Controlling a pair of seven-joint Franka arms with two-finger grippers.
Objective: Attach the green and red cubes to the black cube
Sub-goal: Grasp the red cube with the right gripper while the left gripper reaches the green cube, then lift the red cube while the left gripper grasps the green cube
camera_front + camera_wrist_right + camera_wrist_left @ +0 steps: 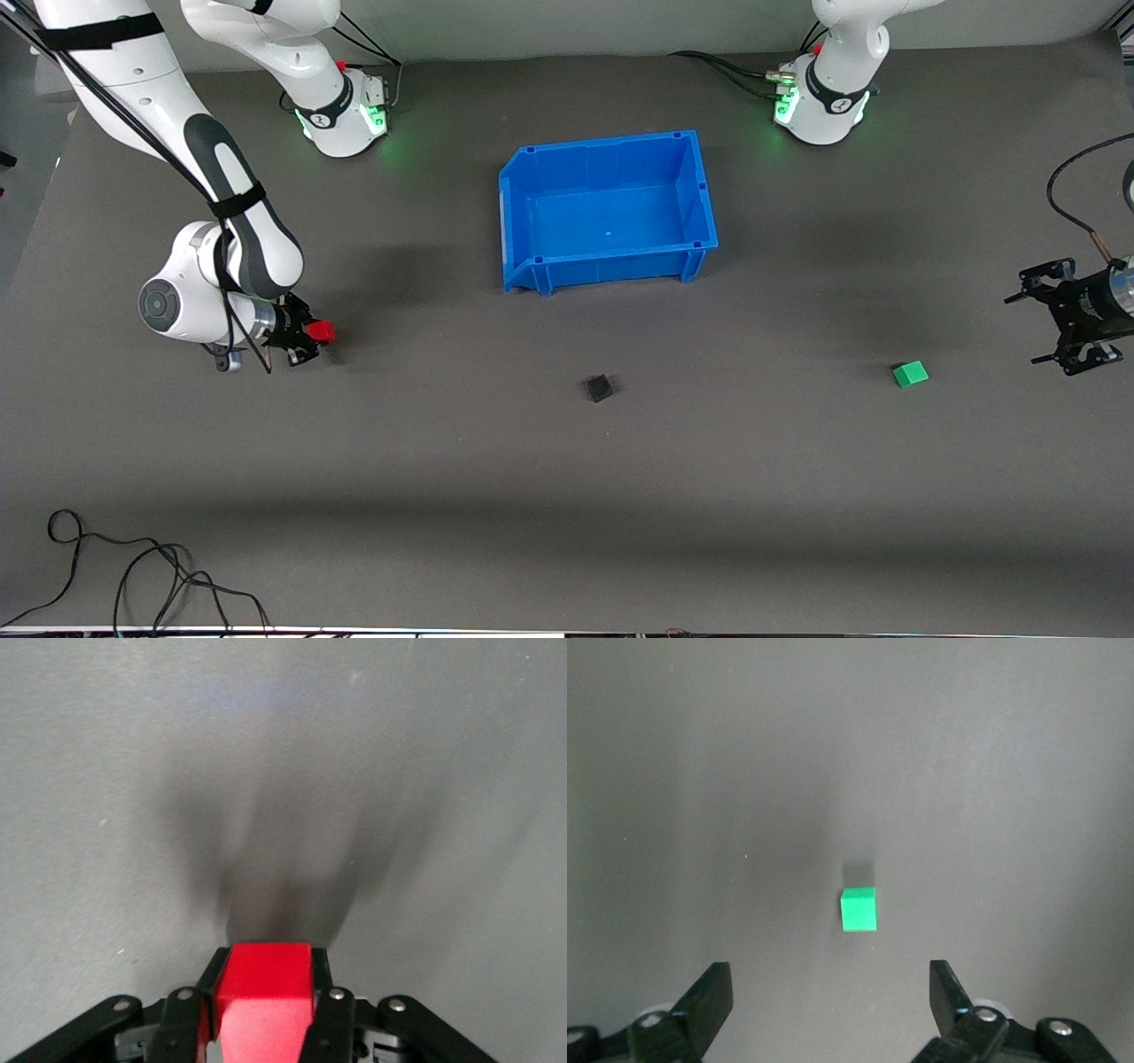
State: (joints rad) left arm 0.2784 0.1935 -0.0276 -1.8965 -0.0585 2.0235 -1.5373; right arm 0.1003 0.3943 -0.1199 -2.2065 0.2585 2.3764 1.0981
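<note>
My right gripper [306, 335] is shut on the red cube [321, 331], low over the mat near the right arm's end of the table. In the right wrist view the red cube [266, 988] fills the gap between the fingers [330, 1014]. The black cube [600, 387] sits alone on the mat, nearer to the front camera than the blue bin. The green cube [910, 374] lies on the mat toward the left arm's end. My left gripper [1059, 321] hovers beside it, open and empty. In the left wrist view the green cube [858, 909] lies ahead of the spread fingers [713, 997].
An empty blue bin [611, 266] stands mid-table, nearer to the robot bases than the black cube. Loose black cables [133, 576] lie by the table's front edge at the right arm's end. A cable [1067, 190] loops above the left gripper.
</note>
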